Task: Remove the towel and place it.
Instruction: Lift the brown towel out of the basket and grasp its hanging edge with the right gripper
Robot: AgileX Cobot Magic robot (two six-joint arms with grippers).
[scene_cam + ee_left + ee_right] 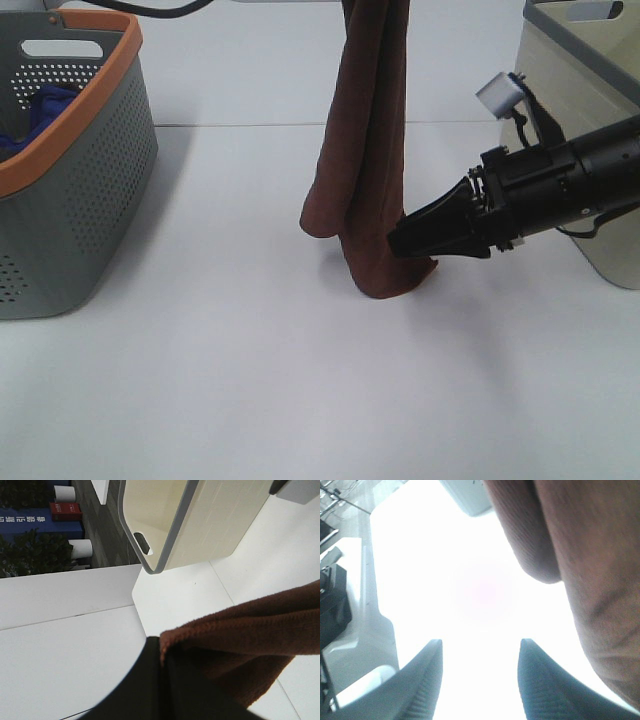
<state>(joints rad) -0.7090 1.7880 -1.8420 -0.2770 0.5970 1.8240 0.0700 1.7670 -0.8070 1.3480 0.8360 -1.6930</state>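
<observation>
Reddish-brown terry, the towel (365, 170) hangs in a long fold over the middle of the bench (250, 400), its top pinched tight in your left hand (162, 652). Your right hand (400, 240) is partly open and empty by the low end. Closing off-centre may catch only one layer, which could slip. Well off to the sides, the grey basket (90, 160) and cream bin (575, 100) don't block you.

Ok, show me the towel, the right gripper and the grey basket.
towel (365, 140): high view, middle of the hanging folds.
right gripper (394, 244): high view, at its tips, beside the towel's lower end.
grey basket (95, 200): high view, perforated side wall.
</observation>
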